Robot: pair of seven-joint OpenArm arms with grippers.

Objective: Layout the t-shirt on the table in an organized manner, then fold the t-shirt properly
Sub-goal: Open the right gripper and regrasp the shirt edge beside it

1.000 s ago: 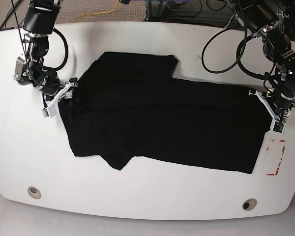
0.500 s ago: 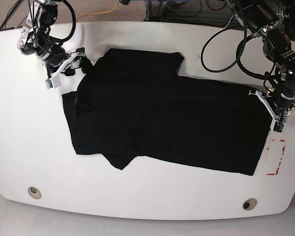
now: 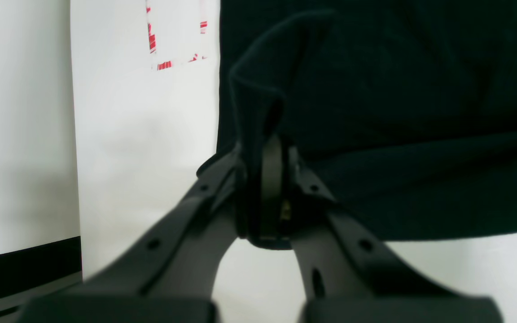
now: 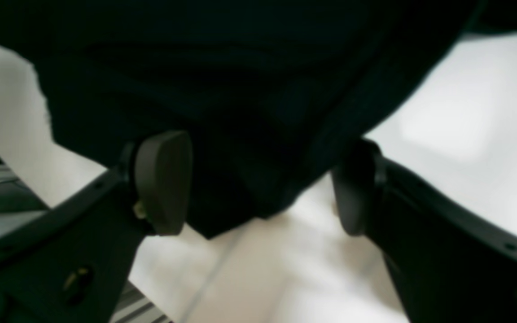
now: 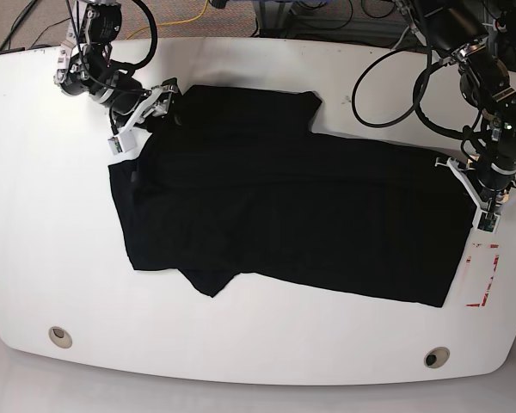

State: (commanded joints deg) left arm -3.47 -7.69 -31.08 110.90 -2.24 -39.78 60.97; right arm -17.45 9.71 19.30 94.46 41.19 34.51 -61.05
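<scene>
We see the t-shirt [image 5: 284, 206] spread black across the middle of the table [image 5: 267, 344], reaching from one gripper to the other. Our left gripper [image 3: 267, 152] is clenched on the t-shirt [image 3: 375, 112]: its jaws are pressed together with a raised fold of cloth pinched between them, and the garment runs ahead of and to one side of the jaws, while bare table [image 3: 142, 134] and bits of red tape [image 3: 153, 42] lie on the other side. In the base view this gripper [image 5: 482, 211] sits at the garment's edge, just beside the red tape [image 5: 486, 275]. Our right gripper [image 4: 263, 184] is spread wide, its pads [image 4: 164, 179] well apart, with a hanging lobe of the t-shirt [image 4: 240, 112] between them; we cannot tell whether either pad touches the cloth, since the view is blurred and the dark fabric merges with the fingers. In the base view that gripper [image 5: 146, 116] stands at the garment's far corner. No print shows on the cloth, and folds are hard to read in the black.
</scene>
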